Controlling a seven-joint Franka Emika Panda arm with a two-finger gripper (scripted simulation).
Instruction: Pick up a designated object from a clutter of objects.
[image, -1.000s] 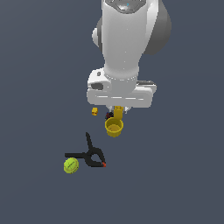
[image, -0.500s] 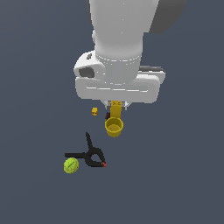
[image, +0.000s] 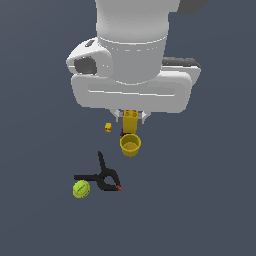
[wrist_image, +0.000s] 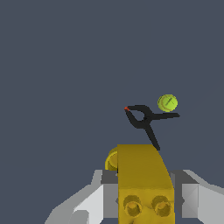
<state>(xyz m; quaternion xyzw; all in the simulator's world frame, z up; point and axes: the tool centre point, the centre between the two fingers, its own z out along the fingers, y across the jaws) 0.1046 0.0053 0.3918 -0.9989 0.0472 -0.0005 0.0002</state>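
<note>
1. Centrally, the white Panda arm (image: 132, 55) filled the upper half of the exterior view, its broad wrist housing hiding most of the gripper (image: 131, 116) beneath it.
2. Between the pale grey fingers (wrist_image: 109, 192) sat the small mustard-yellow rectangular brick-like block (wrist_image: 142, 183); the wrist view showed the jaws clamped against its two sides, with two round studs visible on the end facing the camera.
3. In the exterior view most of the block showed, just below the housing at frame centre, raised clear of the dark grey floor (image: 210, 200).
4. Directly beneath the block in the exterior view stood the round yellow open-topped cup (image: 130, 145), upright, with a small dark bit (image: 123, 133) at its upper-left edge. Whether block and cup touched could not be told; in the wrist view the block hid most of the cup.
5. To the left of the cup in the exterior view, near but apart, lay the tiny yellow cube (image: 108, 127).
6. Lower left of frame centre in the exterior view lay the black clamp with a red tip (image: 103, 176), its handles splayed and its red tip pointing towards the exterior view's right.
7. Just beside the clamp's lower handle, at its left end in the exterior view, rested the green ball (image: 81, 189).
</note>
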